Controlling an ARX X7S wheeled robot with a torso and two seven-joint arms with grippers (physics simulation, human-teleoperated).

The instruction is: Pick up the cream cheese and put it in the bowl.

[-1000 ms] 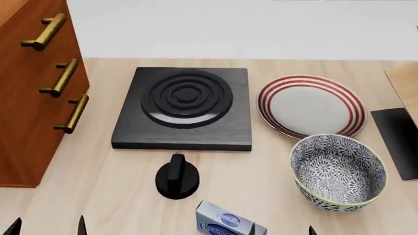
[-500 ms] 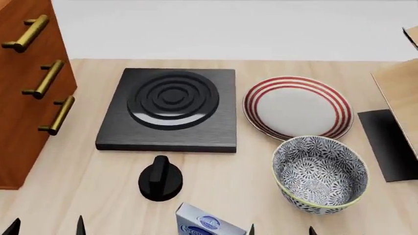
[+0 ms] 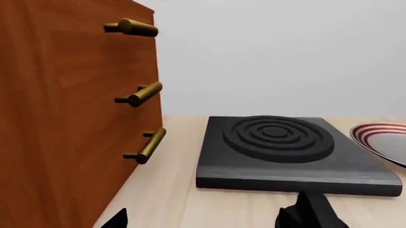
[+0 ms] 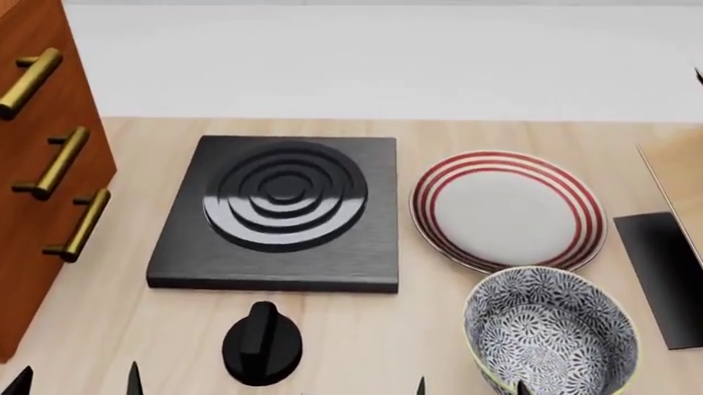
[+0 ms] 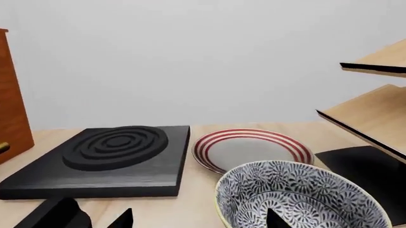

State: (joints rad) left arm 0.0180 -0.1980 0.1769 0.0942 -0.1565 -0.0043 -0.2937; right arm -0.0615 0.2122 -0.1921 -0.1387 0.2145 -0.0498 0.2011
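Cream cheese: only a sliver shows at the bottom edge of the head view; it lies on the counter, nearer than the knob and to its right, between the grippers.
Bowl (image 4: 549, 329): patterned blue-grey on white, upright on the counter, ahead and to the right of the right gripper (image 4: 472, 385); in the right wrist view the bowl (image 5: 301, 199) fills the right foreground, mostly to the right of the finger tips.
Right gripper: only two dark finger tips show at the lower edge of the head view, spaced apart; nothing is seen between them, but the degree of opening cannot be confirmed.
Left gripper (image 4: 75, 380): two dark finger tips at the lower edge, spaced apart, nothing visible between them; opening cannot be confirmed.
Knob (image 4: 262, 342): black, round, upright, ahead of and between the two grippers, nearer the left.
Burner plate (image 4: 280, 210): black square with raised rings, beyond the knob.
Plate (image 4: 508, 207): white with red stripes, flat, beyond the bowl, just beside the burner plate.
Cabinet (image 3: 70, 114): brown wood with brass handles, outboard of the left gripper.
Shelf unit (image 5: 374, 109): light wood with dark edges, outboard of the right gripper.
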